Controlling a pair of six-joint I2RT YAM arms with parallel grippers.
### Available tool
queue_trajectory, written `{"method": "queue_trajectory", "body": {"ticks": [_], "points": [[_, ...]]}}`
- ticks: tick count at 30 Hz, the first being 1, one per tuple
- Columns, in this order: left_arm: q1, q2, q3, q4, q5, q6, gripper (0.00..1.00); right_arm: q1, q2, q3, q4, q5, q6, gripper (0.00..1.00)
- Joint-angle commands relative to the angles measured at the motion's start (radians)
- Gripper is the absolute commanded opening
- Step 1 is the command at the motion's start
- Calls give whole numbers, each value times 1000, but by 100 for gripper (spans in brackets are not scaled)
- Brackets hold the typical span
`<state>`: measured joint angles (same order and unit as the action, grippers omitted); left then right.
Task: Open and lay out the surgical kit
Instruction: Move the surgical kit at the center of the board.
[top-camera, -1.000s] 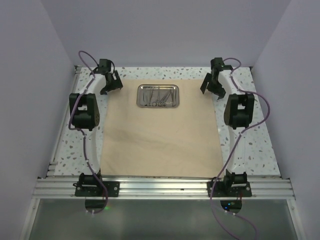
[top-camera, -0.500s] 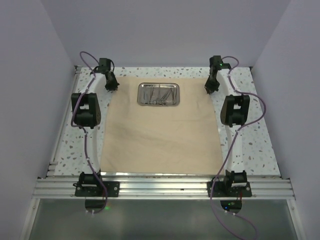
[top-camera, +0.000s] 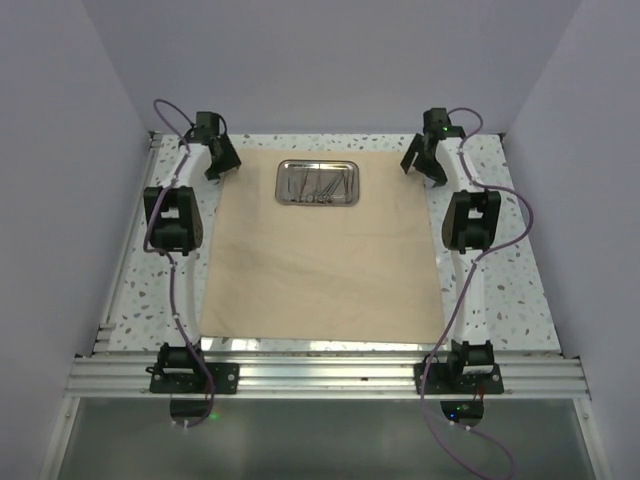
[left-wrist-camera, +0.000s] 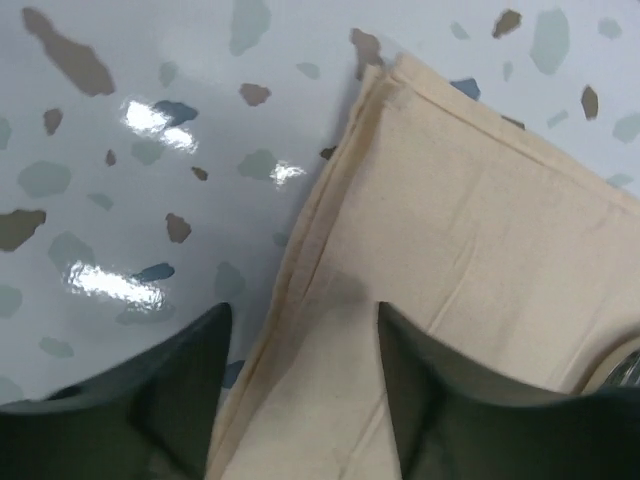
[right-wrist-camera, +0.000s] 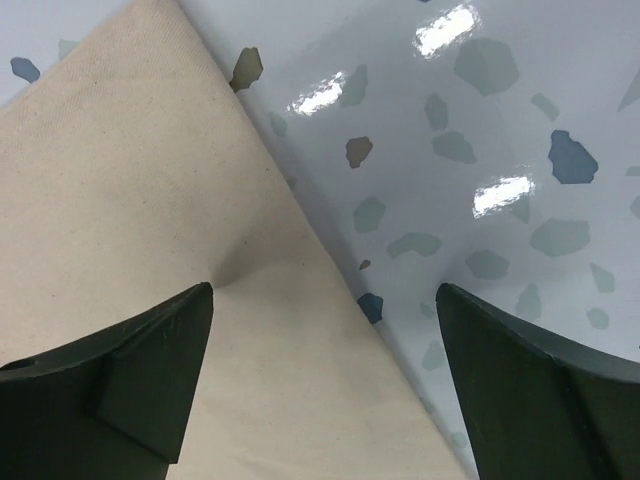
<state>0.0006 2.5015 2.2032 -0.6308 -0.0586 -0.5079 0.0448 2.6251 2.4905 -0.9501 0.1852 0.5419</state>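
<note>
The surgical kit lies opened out: a tan cloth (top-camera: 320, 270) spread flat over the table, with a shiny steel tray (top-camera: 280, 190) at its far middle holding thin silver instruments (top-camera: 318, 185). My left gripper (top-camera: 222, 160) is over the cloth's far left corner. In the left wrist view its jaws (left-wrist-camera: 302, 310) stand apart astride the hemmed cloth edge (left-wrist-camera: 300, 250), pinching nothing. My right gripper (top-camera: 420, 162) is at the far right corner. Its jaws (right-wrist-camera: 322, 290) are wide open above the cloth edge (right-wrist-camera: 300, 330), with one fingertip (right-wrist-camera: 195, 310) resting by a small dimple.
The speckled tabletop (top-camera: 520, 290) shows on both sides of the cloth. An aluminium rail (top-camera: 320, 375) with the arm bases runs along the near edge. Purple walls close in the left, right and back. Purple cables loop off both arms.
Half a second ago both grippers were shut at the cloth's far corners; now both have opened and let go. The cloth lies flatter, and the tray sits slightly farther back.
</note>
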Motion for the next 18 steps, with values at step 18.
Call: {"method": "queue_trajectory", "body": {"ticks": [18], "points": [[-195, -87, 33, 69, 80, -55, 64, 76, -582, -605, 112, -133, 40, 97]]}}
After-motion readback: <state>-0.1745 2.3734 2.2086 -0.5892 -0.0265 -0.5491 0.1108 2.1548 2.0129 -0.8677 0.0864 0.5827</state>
